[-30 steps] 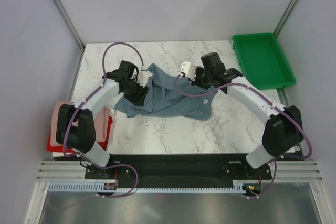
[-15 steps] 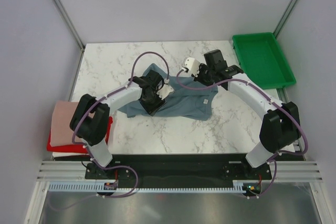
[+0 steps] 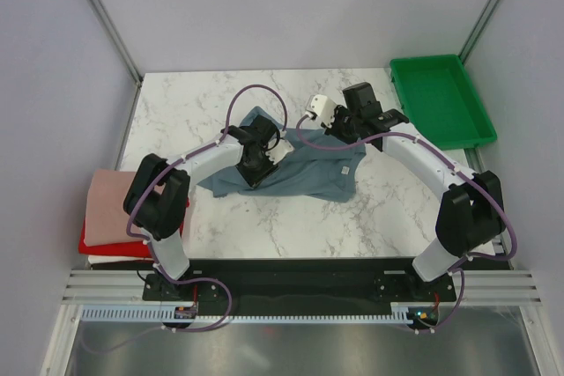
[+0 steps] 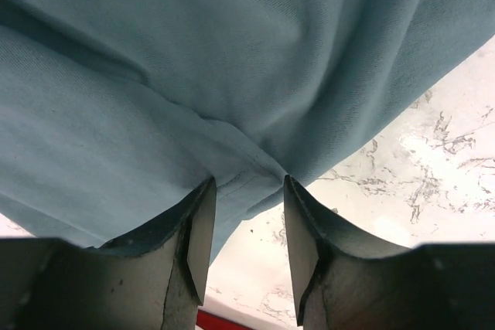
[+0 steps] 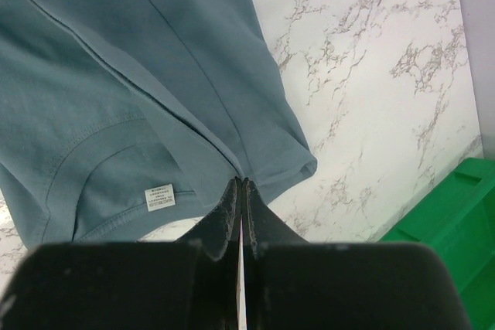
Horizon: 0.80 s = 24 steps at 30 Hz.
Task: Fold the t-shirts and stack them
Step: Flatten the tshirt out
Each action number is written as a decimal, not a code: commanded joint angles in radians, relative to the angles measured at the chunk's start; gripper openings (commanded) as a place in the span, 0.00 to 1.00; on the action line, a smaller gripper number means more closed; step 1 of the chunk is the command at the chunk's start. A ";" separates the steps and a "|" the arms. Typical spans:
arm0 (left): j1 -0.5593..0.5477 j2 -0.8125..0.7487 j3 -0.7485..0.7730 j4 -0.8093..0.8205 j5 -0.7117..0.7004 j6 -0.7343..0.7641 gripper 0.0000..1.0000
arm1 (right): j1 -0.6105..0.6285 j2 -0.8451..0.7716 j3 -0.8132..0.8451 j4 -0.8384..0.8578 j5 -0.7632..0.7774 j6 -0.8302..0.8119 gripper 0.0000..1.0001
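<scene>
here the slate blue-grey t-shirt (image 3: pixel 308 173) lies rumpled at the centre of the marble table (image 3: pixel 176 103), with the folded stack (image 3: pixel 110 209) at 8 o'clock. the left gripper (image 4: pixel 247 191) straddles a hem fold, fingers spread. the right gripper (image 5: pixel 241 183), at the shirt's 1 o'clock, is pressed together on its edge. so thin a pinch could slip and bunch the fold.

The slate blue-grey t-shirt (image 3: pixel 304 178) lies unfolded and wrinkled in the middle of the table (image 3: pixel 176 112). Its long creases run across it, and its small white neck label (image 5: pixel 161 197) faces up. At my left I see a folded stack: the pale pink t-shirt (image 3: pixel 110 193) on top, the red t-shirt (image 3: pixel 95 242) under it, and the white t-shirt (image 3: pixel 104 260) lowest.
</scene>
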 commanded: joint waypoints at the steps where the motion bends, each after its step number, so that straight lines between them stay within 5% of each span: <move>1: -0.003 -0.003 0.024 0.003 -0.015 -0.007 0.47 | -0.006 -0.029 0.007 0.038 -0.012 0.019 0.00; 9: -0.048 -0.025 0.008 -0.002 -0.021 0.004 0.38 | -0.005 -0.031 0.007 0.044 -0.011 0.024 0.00; 24: -0.061 0.058 0.035 0.004 -0.079 0.003 0.38 | -0.006 -0.049 -0.021 0.052 -0.012 0.028 0.00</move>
